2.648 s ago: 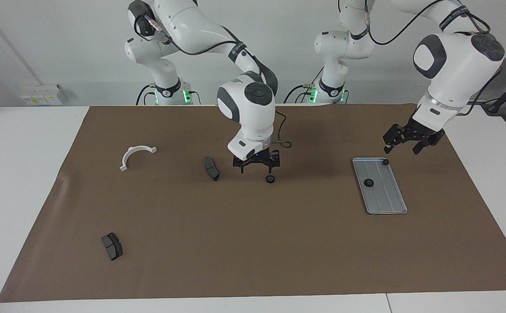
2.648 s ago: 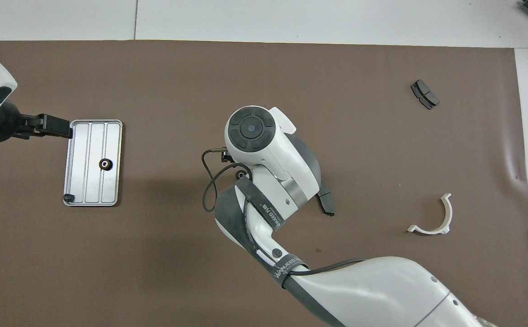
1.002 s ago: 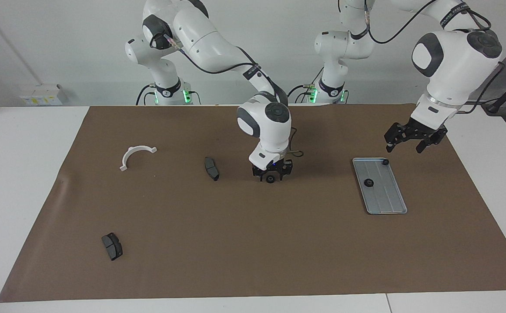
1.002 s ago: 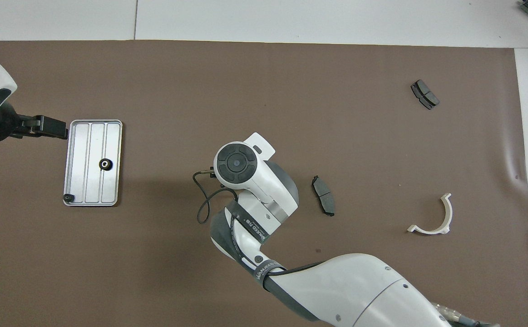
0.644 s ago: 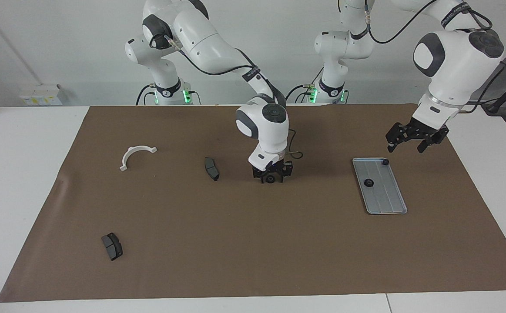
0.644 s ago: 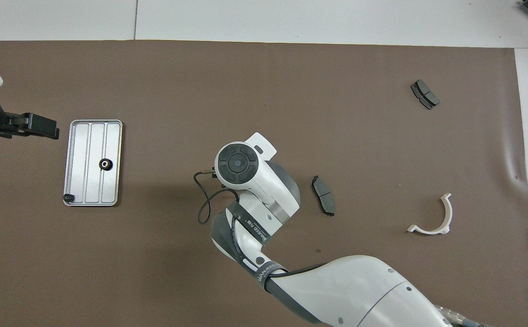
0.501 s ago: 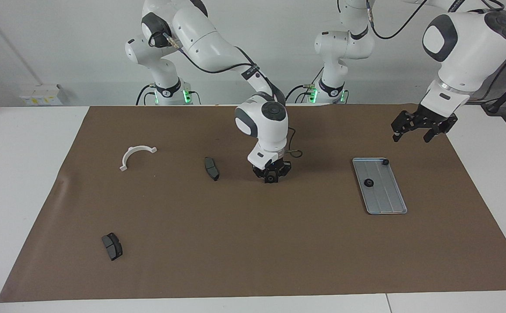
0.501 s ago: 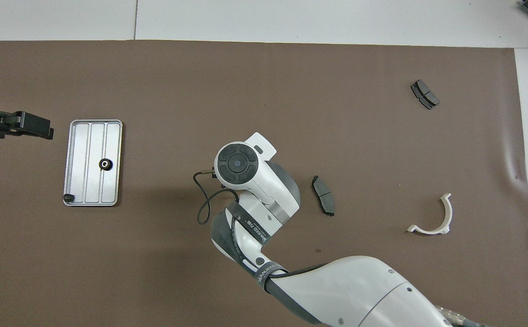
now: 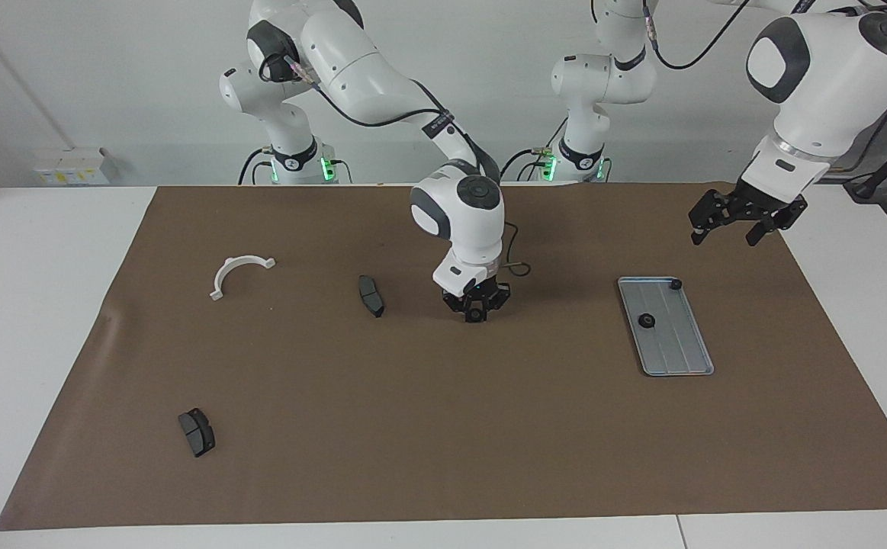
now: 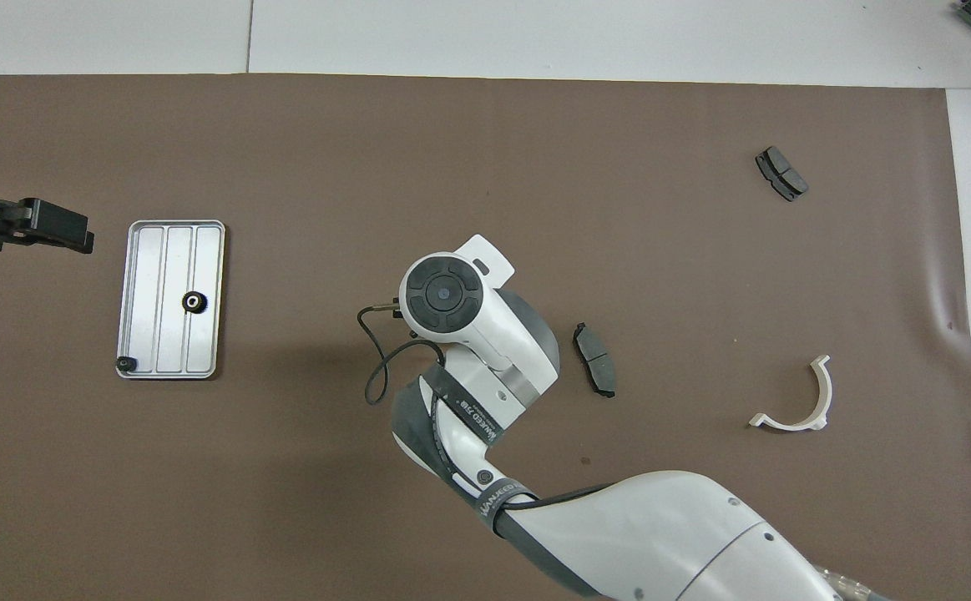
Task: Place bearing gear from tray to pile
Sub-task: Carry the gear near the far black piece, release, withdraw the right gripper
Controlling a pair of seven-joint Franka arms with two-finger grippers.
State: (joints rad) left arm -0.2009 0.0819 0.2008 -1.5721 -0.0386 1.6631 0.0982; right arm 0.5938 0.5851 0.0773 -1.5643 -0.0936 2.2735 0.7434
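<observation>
The grey-blue tray [image 9: 679,358] [image 10: 147,300] lies toward the left arm's end of the table. A black bearing gear [image 9: 647,320] [image 10: 193,302] sits on it, and a smaller black part [image 9: 675,284] [image 10: 125,364] sits in its corner. My right gripper [image 9: 476,308] is down at the mat in the middle, shut on another black bearing gear [image 9: 474,315]. In the overhead view its wrist [image 10: 443,300] hides both. The pile's nearest brake pad [image 9: 371,295] [image 10: 595,371] lies beside it. My left gripper [image 9: 724,239] [image 10: 76,238] hangs open and empty above the mat beside the tray.
The pile's white semicircular bracket [image 9: 239,271] [image 10: 794,401] and a second brake pad [image 9: 196,431] [image 10: 781,173] lie toward the right arm's end of the brown mat [image 9: 443,427]. A cable loop [image 10: 376,367] hangs from the right wrist.
My right gripper came down over the gear on the mat and closed on it. My left gripper rose and drew away from the tray's corner.
</observation>
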